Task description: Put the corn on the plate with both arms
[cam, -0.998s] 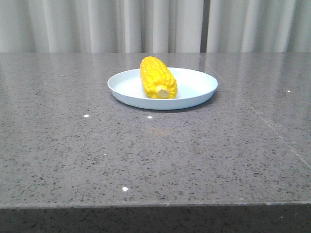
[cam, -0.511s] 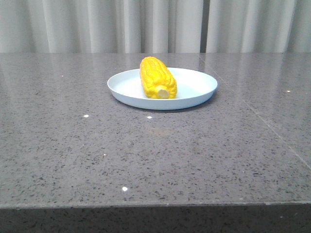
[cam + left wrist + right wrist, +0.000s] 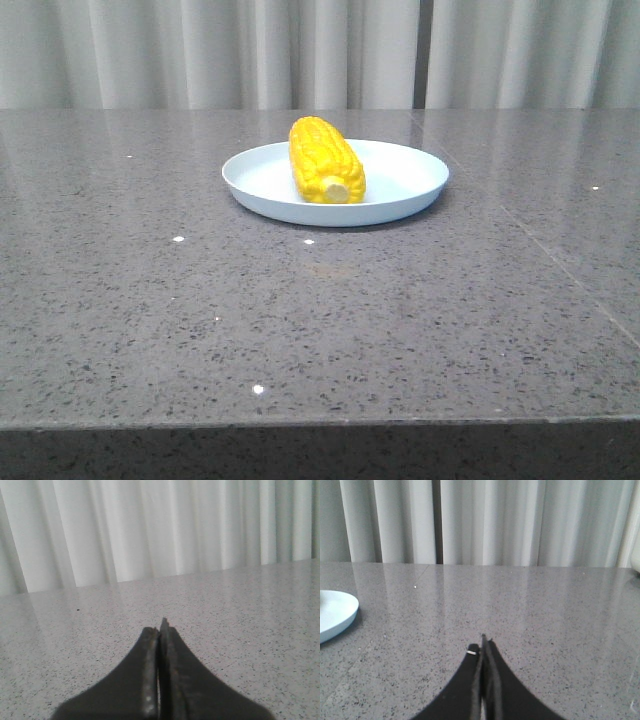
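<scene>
Grey table (image 3: 320, 320): one corn (image 3: 325, 160), one plate (image 3: 410, 185).

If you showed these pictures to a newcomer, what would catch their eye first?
The bright yellow corn stands out at once, lying on the pale plate toward the far middle of the grey table. Next come the dark left end effector and right end effector, both shut and empty, off the plate.

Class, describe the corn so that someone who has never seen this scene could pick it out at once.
On the grey speckled table before the white curtains sits one pale blue-white plate. The corn lies on it, left of centre, pale cut end towards the camera. It is the only bright yellow thing there.
</scene>
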`<state>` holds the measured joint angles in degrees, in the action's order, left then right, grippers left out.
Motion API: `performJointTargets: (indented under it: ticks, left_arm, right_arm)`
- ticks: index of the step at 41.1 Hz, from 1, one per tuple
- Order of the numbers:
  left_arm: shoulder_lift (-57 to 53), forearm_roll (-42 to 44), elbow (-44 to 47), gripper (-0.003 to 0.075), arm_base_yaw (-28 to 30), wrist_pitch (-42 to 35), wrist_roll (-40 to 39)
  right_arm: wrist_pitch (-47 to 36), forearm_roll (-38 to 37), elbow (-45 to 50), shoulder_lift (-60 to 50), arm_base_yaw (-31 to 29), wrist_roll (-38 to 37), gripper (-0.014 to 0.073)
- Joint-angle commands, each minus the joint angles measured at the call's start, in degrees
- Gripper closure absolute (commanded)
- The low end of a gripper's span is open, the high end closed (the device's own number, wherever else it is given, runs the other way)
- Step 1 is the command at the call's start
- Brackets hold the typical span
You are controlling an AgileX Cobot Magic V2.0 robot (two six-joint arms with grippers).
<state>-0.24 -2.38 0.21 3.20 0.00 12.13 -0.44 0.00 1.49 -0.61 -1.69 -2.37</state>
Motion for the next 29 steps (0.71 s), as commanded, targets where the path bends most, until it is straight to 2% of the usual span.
performJointTargets:
  ticks: [1, 29]
  left_arm:
    - [-1.2, -0.4, 0.3, 0.0741, -0.4, -4.2, -0.4]
    - [-1.2, -0.4, 0.3, 0.0741, -0.4, -4.2, -0.4]
  right_arm:
    - [-5.3, 0.0, -0.3, -1.0, -0.4, 0.6, 0.0662]
    - [-5.3, 0.0, -0.3, -1.0, 0.5, 0.6, 0.0662]
